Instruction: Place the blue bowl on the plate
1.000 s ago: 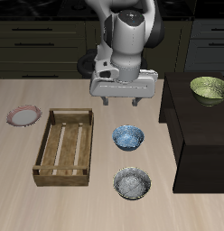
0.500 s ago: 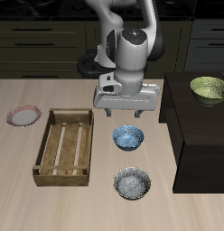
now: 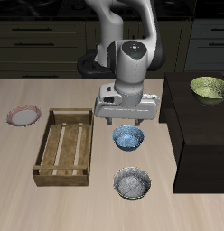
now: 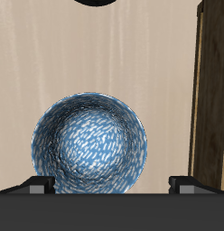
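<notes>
Pale wooden table (image 3: 87, 203) carries, largest first, a slatted wooden crate (image 3: 64, 147), then the small bright-blue patterned bowl (image 3: 128, 137) just beside the crate's side wall, a greyer blue-grey bowl (image 3: 133, 182) nearer the front edge, and the small pinkish-rimmed plate (image 3: 23, 115) on the crate's far side — so the crate stands between bowl and plate. The white two-finger gripper (image 3: 128, 120) hangs directly above the blue bowl with fingers (image 4: 37, 185) spread and nothing held, apparently lined up to take the rim, though the wrist view hides how near the tips are. Judged: open table lies around the bowl except on the crate side — carrying it to the plate means lifting over the crate wall.
</notes>
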Controlling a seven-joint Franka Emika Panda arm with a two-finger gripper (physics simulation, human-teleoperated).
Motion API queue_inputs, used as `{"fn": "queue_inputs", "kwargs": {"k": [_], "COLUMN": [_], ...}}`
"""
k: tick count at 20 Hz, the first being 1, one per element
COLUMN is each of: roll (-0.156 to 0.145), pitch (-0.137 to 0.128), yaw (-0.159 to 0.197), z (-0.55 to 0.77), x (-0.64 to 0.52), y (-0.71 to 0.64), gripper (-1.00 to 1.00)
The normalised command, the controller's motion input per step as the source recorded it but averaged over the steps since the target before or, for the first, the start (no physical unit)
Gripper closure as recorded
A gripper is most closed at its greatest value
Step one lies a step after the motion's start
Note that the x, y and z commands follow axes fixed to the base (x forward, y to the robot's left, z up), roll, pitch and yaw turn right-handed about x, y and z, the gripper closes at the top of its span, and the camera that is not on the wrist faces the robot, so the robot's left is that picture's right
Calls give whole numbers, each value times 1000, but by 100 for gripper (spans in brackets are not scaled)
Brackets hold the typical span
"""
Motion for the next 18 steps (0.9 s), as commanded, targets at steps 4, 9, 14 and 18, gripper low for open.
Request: {"fn": "queue_inputs", "kwargs": {"k": [4, 9, 14, 18], "roll": [-13, -18, 5, 30], "pitch": [36, 34, 21, 39], "yaw": [-16, 0, -11, -27], "z": [-305, -268, -162, -233], "x": [20, 51, -12, 21], "y": [-47, -74, -45, 30], "gripper": [-100, -100, -100, -100]}}
